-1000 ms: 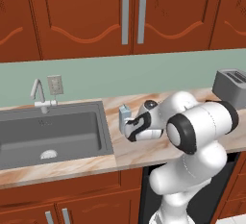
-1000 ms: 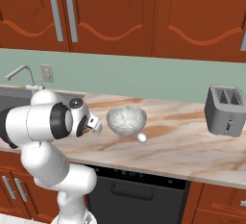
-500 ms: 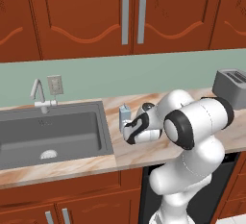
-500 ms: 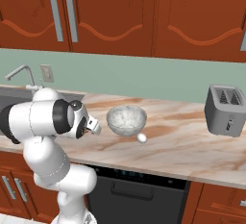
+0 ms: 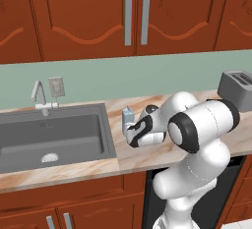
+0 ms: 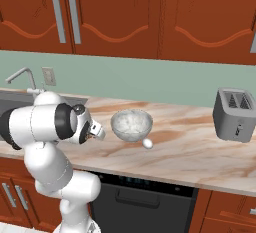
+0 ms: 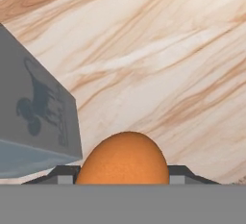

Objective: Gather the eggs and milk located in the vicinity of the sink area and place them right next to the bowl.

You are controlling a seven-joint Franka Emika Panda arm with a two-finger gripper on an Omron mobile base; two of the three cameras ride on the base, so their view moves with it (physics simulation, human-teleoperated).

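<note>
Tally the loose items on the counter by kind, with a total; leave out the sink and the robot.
Eggs: 2, an orange-brown egg between the gripper fingers and a white egg beside the bowl
Milk carton: 1
Bowl: 1
Toaster: 1
Total: 5

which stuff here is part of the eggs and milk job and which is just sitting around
Part of the job:
- orange egg, between the end effector fingers
- white egg, already by the bowl
- milk, on the counter right of the sink
- bowl
- sink

Just sitting around:
- toaster
- faucet
- wall outlet
</note>
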